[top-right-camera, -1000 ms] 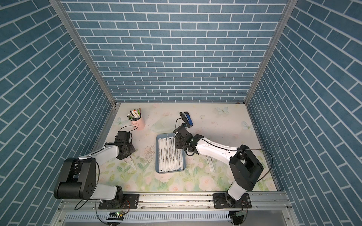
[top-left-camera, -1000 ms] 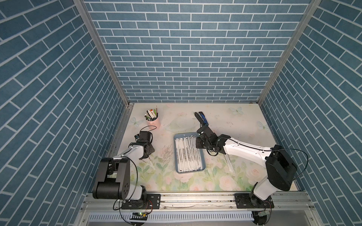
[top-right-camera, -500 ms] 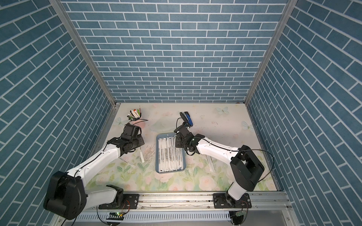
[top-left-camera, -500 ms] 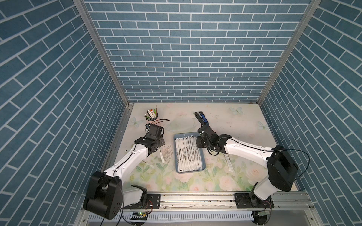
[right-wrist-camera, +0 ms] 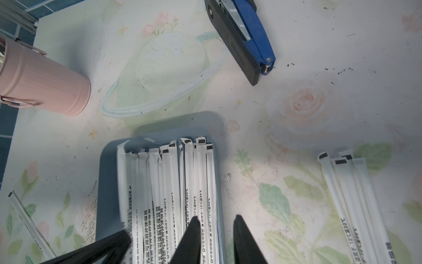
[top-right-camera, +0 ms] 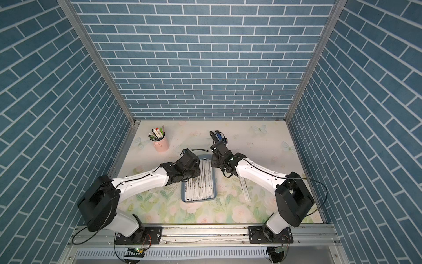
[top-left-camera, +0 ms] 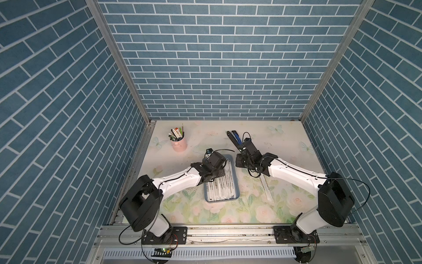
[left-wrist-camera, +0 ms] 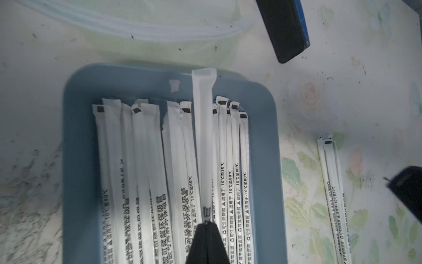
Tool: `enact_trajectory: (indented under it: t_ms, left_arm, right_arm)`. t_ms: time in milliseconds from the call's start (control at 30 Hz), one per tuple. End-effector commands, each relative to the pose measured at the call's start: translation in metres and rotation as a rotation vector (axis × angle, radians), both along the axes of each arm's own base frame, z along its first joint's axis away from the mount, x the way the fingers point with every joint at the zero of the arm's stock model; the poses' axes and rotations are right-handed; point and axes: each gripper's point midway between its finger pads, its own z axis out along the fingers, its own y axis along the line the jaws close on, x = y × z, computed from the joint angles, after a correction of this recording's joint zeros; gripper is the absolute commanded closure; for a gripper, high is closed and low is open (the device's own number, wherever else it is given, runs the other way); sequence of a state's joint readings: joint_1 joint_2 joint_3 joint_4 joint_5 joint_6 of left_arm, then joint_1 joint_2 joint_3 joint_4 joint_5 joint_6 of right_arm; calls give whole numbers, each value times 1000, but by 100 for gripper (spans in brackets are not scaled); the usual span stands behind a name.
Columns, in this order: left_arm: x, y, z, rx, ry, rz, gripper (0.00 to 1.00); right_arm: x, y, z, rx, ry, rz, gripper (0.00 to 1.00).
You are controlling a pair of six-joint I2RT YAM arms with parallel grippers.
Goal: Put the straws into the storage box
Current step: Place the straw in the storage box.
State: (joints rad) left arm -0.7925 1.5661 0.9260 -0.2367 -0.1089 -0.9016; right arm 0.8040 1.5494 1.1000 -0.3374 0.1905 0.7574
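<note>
Straws (top-left-camera: 220,188) mostly lying lengthwise in the storage box (top-left-camera: 221,200), centre of the table (top-left-camera: 274,141) in both top views, with a loose bunch (top-left-camera: 266,189) out on the table right of the box. Left end effector (top-left-camera: 219,173) low over the box's upper left part, right end effector (top-left-camera: 239,162) at its upper right corner. Fingertips hidden under the wrists here, so grip not readable from above.

Left wrist view: left end effector (left-wrist-camera: 206,225) pressed together on one held straw (left-wrist-camera: 204,137), pinched well back from its far end. Held straw riding above the others, roughly parallel to them, far tip reaching over the box rim (left-wrist-camera: 75,160) at upper centre of the frame. Better to draw back a little to bring that tip inside the rim, lower onto the pile, then part the fingers. Released as is, likely to perch on the rim or slide toward the stapler (left-wrist-camera: 285,29). Keep aligned with the row to save room.

Right wrist view: right end effector (right-wrist-camera: 217,237) spread, nothing between the fingers, hovering over the box's right rim at lower centre. Held straw (right-wrist-camera: 121,178) blurred at the left side of the box. Loose bunch (right-wrist-camera: 351,194) at right of frame and a single straw (right-wrist-camera: 25,217) at lower left, both on the table and yet to be collected. Keep this arm clear of the left one until after the drop. Pink cup (right-wrist-camera: 43,84) at upper left, not involved
</note>
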Motion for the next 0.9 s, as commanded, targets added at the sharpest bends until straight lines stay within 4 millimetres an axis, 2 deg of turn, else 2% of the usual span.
enact_trajectory:
  t_ms: [0,267,500,633,767,867]
  left_arm:
    - [5,-12,-2,-58,-14,22,99]
    - [1,-27,-28,-41,27,1,99]
    - [-11,-22,-54,25,95,-2,96]
    - [-10,-22,-52,25,93,2,89]
    - [-7,-21,-41,33,72,7,79]
    - [-6,-18,-35,44,62,11,76]
  right_arm:
    - [-5,-9,5,-20,-13,-1,73]
    - [-8,-11,-1,-23,-2,-1,73]
    - [-9,-11,-3,-21,1,-2,73]
    - [-9,-12,-5,-22,3,-1,73]
    - [-10,-13,-6,-29,4,-1,73]
    - [-11,-16,-8,-46,6,2,73]
